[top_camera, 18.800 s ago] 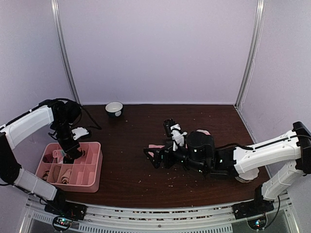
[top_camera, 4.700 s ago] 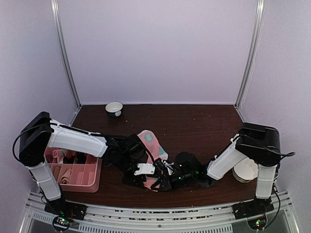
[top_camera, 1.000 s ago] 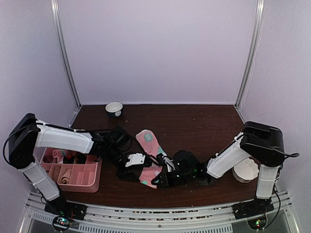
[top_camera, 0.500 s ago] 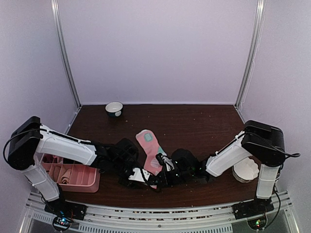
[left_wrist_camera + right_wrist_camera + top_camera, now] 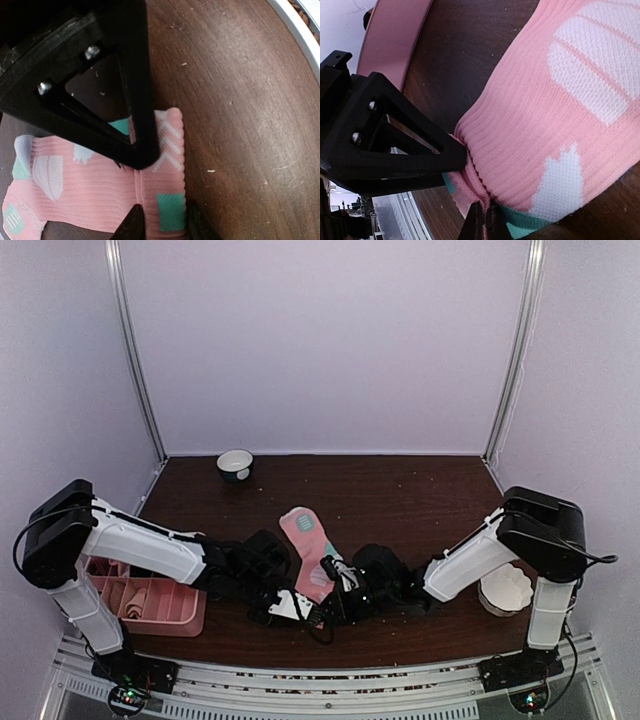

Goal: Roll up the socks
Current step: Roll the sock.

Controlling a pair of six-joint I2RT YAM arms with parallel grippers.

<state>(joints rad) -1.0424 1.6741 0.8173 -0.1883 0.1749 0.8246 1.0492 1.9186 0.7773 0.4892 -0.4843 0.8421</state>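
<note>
The pink sock [image 5: 305,540] lies flat on the bench [image 5: 430,500], towards its front edge. The right fingers [image 5: 476,223] pinch a fold at its near end. The left fingers [image 5: 132,225] stand narrow around that same end; whether they already grip it I cannot tell.

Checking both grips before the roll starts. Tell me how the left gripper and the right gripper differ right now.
The left gripper has its jaws apart, straddling the end of the pink sock; the right gripper is shut, pinching the fabric into a fold. A flat mint square shows in the left gripper's gap; the right gripper shows no gap. Both are at the same end of the sock, close together.
</note>
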